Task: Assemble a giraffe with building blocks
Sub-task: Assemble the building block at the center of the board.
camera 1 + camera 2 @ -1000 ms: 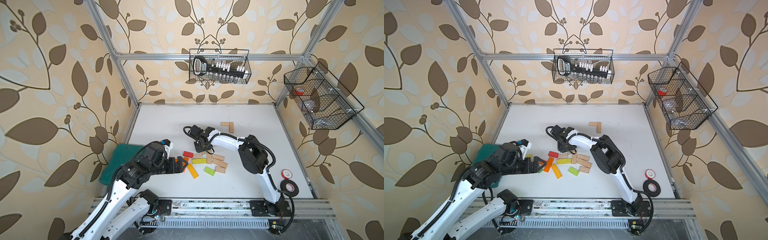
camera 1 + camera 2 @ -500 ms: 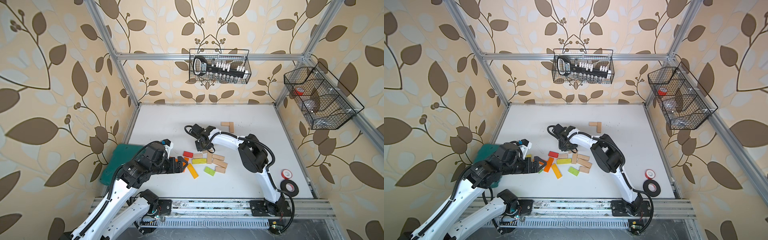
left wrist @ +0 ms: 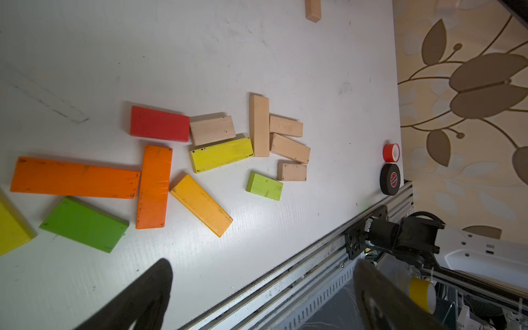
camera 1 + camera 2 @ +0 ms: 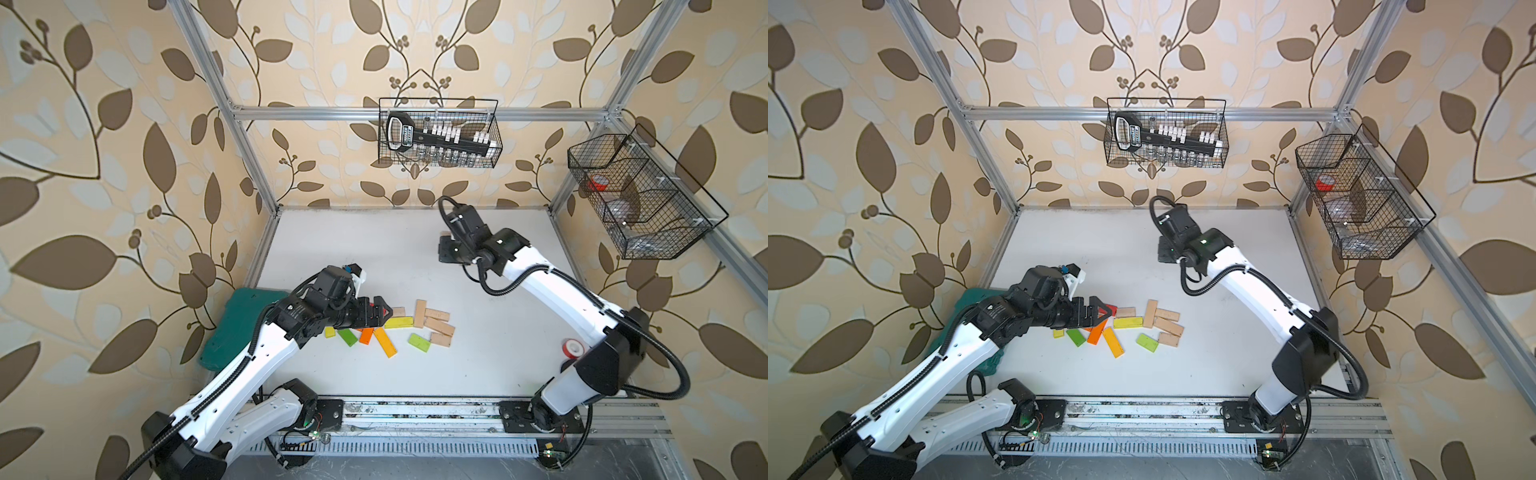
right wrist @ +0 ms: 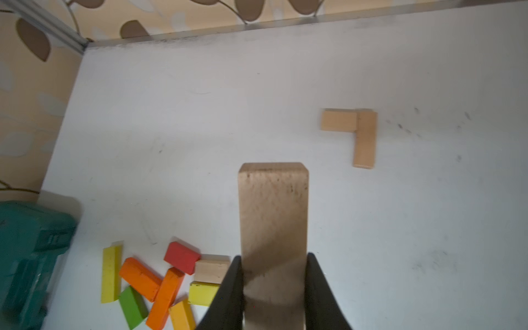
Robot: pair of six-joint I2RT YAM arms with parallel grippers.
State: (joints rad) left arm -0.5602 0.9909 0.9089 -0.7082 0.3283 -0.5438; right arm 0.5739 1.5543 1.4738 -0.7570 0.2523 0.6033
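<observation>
Placing step: right gripper [image 5: 273, 258] clamps pale plank [image 5: 273, 205], in air near L-shaped pair [image 5: 351, 128] at far side; left gripper [image 4: 383, 311] wide, empty, at edge of loose pile [image 4: 419, 328]. Next, probably — align plank to pair, lower, release.

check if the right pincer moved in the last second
Yes. In a top view the right pincer went from the block pile's edge toward the back wall's wire basket, gripping a pale plank.

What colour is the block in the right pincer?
Plain pale wood. The block shows best in the right wrist view.
</observation>
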